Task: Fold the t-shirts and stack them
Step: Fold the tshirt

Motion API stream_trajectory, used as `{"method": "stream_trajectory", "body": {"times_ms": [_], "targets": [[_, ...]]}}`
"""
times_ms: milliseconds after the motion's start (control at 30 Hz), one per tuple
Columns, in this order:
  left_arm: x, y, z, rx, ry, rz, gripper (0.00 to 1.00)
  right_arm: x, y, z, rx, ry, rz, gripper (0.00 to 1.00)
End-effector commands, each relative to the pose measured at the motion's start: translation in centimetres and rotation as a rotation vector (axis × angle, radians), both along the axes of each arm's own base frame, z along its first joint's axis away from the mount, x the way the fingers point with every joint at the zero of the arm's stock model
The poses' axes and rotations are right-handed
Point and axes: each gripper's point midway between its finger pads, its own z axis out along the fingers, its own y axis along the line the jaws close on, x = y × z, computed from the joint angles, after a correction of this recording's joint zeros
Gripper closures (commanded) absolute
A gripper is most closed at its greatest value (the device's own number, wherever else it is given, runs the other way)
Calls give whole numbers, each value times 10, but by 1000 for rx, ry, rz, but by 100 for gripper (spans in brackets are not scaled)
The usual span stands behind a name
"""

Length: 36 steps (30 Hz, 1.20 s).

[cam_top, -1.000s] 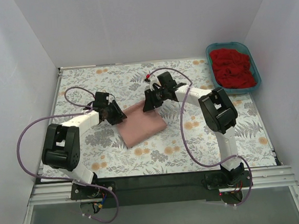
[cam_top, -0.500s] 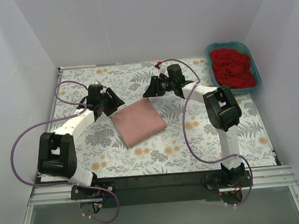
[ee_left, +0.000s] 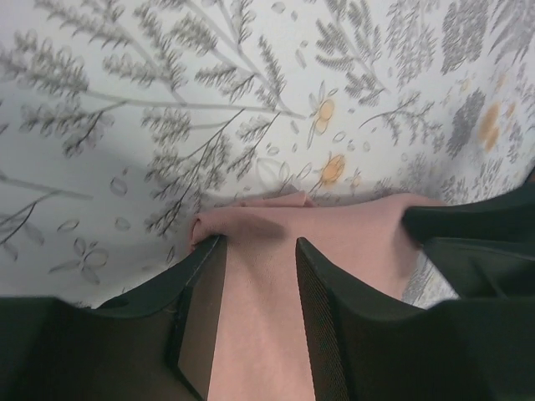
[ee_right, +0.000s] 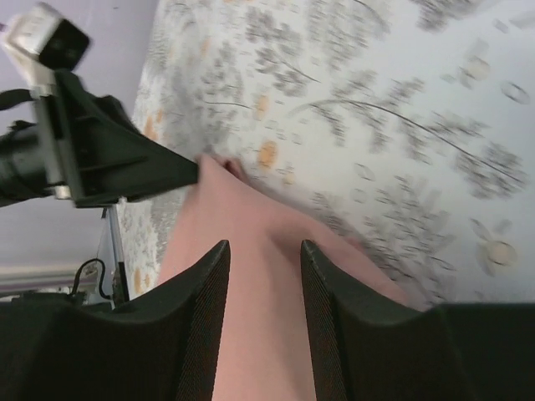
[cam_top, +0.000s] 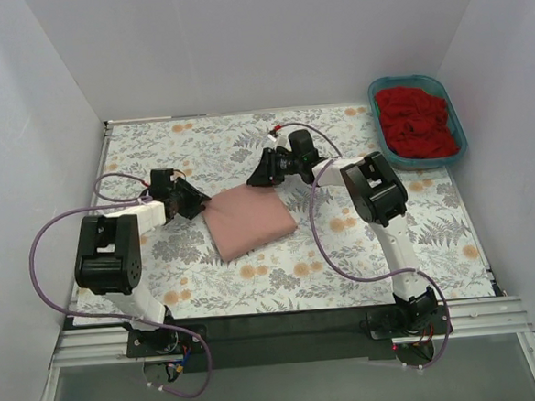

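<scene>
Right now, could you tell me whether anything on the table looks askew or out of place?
The folded pink t-shirt lies at a slant on the floral cloth; the red t-shirt sits crumpled in the teal tub, not yet folded.

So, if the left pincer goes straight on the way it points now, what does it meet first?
The folded salmon-pink cloth t-shirt: its edge already lies between the fingers of the open left pincer. Depth is unclear, so it may touch already.
</scene>
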Motion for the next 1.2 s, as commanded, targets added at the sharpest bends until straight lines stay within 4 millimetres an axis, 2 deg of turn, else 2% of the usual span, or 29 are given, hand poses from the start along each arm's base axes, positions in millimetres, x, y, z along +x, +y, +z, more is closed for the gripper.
{"method": "stream_trajectory", "body": {"times_ms": [0, 33, 100, 200, 233, 267, 300, 333, 400, 433, 467, 500, 533, 567, 600, 633, 667, 700, 733, 800, 833, 867, 900, 933, 1000, 1033, 1100, 1167], "targets": [[21, 2, 2, -7, -34, 23, 63, 23, -12, -20, -5, 38, -74, 54], [22, 3, -1, -9, -25, 28, 63, 25, -16, -28, -15, 51, -90, 54], [22, 4, -8, -8, -5, 30, 63, 31, -26, -31, -17, 67, -112, 54], [27, 3, -1, -5, -22, 17, 61, 35, -37, -20, -9, 58, -131, 54], [29, 2, 6, -9, -39, 6, 59, 36, -39, -2, 5, 30, -132, 54], [35, 1, 17, -4, -72, -7, 56, 34, -44, 1, 3, 32, -137, 54], [31, 1, 27, -2, -74, -15, 51, 32, -45, 9, 7, 18, -136, 54], [32, -2, 38, -6, -97, -32, 48, 28, -47, 33, 23, -24, -130, 55], [31, -6, 62, 4, -140, -68, 40, 12, -53, 40, 23, -17, -122, 54], [30, -8, 88, 9, -198, -77, 37, 5, -55, 65, 44, -53, -116, 54], [27, -11, 99, 14, -219, -90, 35, -10, -59, 58, 30, -30, -109, 54], [17, -19, 107, 18, -225, -116, 33, -19, -61, 64, 34, -31, -99, 54], [9, -26, 128, 12, -272, -134, 33, -29, -63, 86, 54, -66, -88, 54], [1, -32, 137, 8, -292, -150, 33, -39, -66, 88, 54, -64, -77, 54], [-17, -49, 132, -4, -274, -194, 33, -54, -70, 79, 44, -33, -66, 55], [-29, -56, 148, -14, -316, -210, 37, -67, -73, 91, 62, -46, -39, 54], [-40, -65, 146, -22, -311, -231, 39, -75, -75, 93, 65, -44, -25, 54], [-62, -80, 133, -42, -263, -272, 41, -92, -79, 83, 61, -6, 4, 54], [-74, -85, 127, -58, -245, -287, 46, -102, -81, 87, 67, -11, 17, 54], [-97, -94, 118, -111, -206, -314, 51, -118, -83, 80, 60, -8, 49, 55], [-111, -92, 94, -117, -140, -305, 53, -130, -86, 69, 49, 17, 71, 55], [-117, -90, 81, -120, -104, -295, 59, -136, -88, 57, 36, 34, 80, 55], [-123, -89, 68, -122, -68, -287, 61, -140, -90, 47, 24, 44, 84, 55], [-134, -88, 51, -129, -22, -289, 63, -147, -95, 23, -8, 71, 94, 56], [-141, -85, 28, -124, 55, -273, 72, -153, -97, -1, -33, 105, 108, 57], [-147, -83, 16, -122, 97, -263, 75, -154, -101, -23, -59, 134, 109, 58], [-152, -80, 4, -123, 155, -221, 78, -157, -110, -46, -92, 171, 81, 61], [-158, -70, -7, -98, 195, -166, 79, -155, -123, -60, -105, 182, 41, 61]]}}
